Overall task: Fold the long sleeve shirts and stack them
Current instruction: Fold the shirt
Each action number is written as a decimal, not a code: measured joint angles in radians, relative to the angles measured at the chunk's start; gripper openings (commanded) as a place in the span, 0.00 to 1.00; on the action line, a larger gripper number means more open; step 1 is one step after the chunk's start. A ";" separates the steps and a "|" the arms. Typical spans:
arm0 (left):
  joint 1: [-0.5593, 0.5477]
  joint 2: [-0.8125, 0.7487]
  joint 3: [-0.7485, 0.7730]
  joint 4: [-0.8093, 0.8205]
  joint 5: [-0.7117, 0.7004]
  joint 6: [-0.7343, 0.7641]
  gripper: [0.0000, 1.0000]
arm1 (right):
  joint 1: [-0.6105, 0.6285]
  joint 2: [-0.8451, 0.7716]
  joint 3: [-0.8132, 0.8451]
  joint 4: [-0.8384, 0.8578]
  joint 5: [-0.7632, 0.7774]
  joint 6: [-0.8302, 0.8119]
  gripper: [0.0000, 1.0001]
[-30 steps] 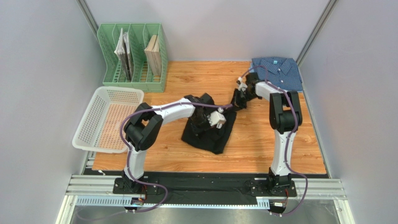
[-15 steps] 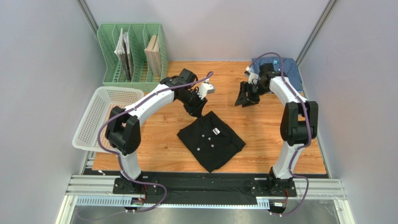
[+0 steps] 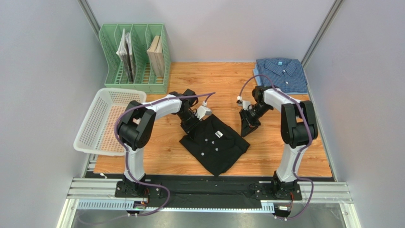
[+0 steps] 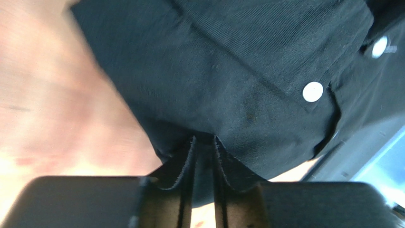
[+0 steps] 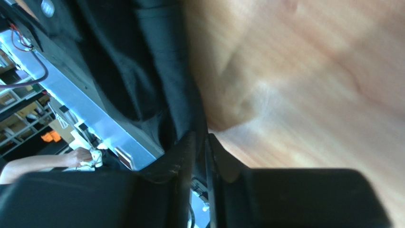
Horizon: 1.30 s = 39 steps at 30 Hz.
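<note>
black shirt (image 3: pixel 216 142), left pincer (image 4: pixel 204 142) pinching edge (blue shirt (image 3: pixel 283 73) folded)

The black shirt (image 3: pixel 216 147), bunched up a second ago, has been spread flat into a diamond. The left gripper (image 3: pixel 188 129), close to the shirt's far corner half a second ago, has been moved onto its far left edge, where cloth is pinched between narrowed jaws. The right gripper (image 3: pixel 245 130) has been brought from well beyond the shirt's far right side to its right edge and nearly closed beside the cloth there
</note>
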 measured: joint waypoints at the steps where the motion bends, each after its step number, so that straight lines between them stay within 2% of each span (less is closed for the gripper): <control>1: 0.000 -0.005 -0.019 0.000 0.014 -0.003 0.18 | 0.005 0.026 0.014 0.000 0.002 -0.007 0.08; 4: 0.002 -0.043 -0.093 -0.005 0.077 -0.006 0.18 | 0.023 0.115 0.087 0.003 0.017 -0.016 0.03; 8: -0.002 -0.122 -0.201 -0.013 0.184 -0.009 0.27 | 0.058 0.240 0.242 0.019 0.041 -0.014 0.05; 11: -0.010 -0.185 -0.250 -0.045 0.287 0.000 0.36 | 0.089 0.335 0.410 0.031 0.040 -0.001 0.14; 13: -0.011 -0.232 -0.251 -0.061 0.342 0.011 0.40 | 0.100 0.365 0.506 0.029 0.040 0.001 0.27; 14: -0.010 -0.266 -0.248 -0.061 0.362 0.013 0.46 | 0.102 0.365 0.533 0.025 0.039 -0.002 0.31; 15: -0.003 -0.296 -0.242 -0.061 0.367 0.014 0.49 | 0.100 0.354 0.542 0.022 0.039 -0.004 0.44; 17: 0.027 -0.356 -0.198 -0.045 0.349 0.009 0.51 | 0.077 0.301 0.518 0.009 0.042 -0.021 0.60; 19: 0.066 -0.364 -0.119 -0.026 0.308 0.012 0.50 | 0.036 0.197 0.423 0.000 0.049 -0.039 0.62; 22: 0.103 -0.288 0.060 0.011 0.232 0.025 0.49 | -0.030 -0.016 0.235 -0.034 0.063 -0.064 0.64; 26: 0.109 -0.179 0.155 0.057 0.167 0.029 0.49 | -0.026 -0.220 0.073 -0.086 0.066 -0.084 0.59; 28: 0.110 -0.150 0.150 0.058 0.146 0.024 0.49 | 0.003 -0.239 0.028 -0.089 0.067 -0.092 0.56; 31: 0.116 -0.144 0.124 0.064 0.134 0.011 0.49 | 0.034 -0.193 -0.012 -0.080 0.076 -0.102 0.46; 34: 0.128 -0.154 0.086 0.077 0.127 0.003 0.49 | 0.039 -0.101 -0.016 -0.054 0.113 -0.111 0.28; 35: 0.132 -0.159 0.071 0.083 0.124 0.002 0.49 | 0.039 -0.074 -0.015 -0.040 0.127 -0.114 0.17; 38: 0.145 -0.180 0.026 0.089 0.113 -0.009 0.47 | 0.039 0.013 -0.006 0.011 0.188 -0.125 0.02; 39: 0.151 -0.190 0.011 0.092 0.111 -0.016 0.45 | 0.039 0.047 0.007 0.027 0.209 -0.126 0.00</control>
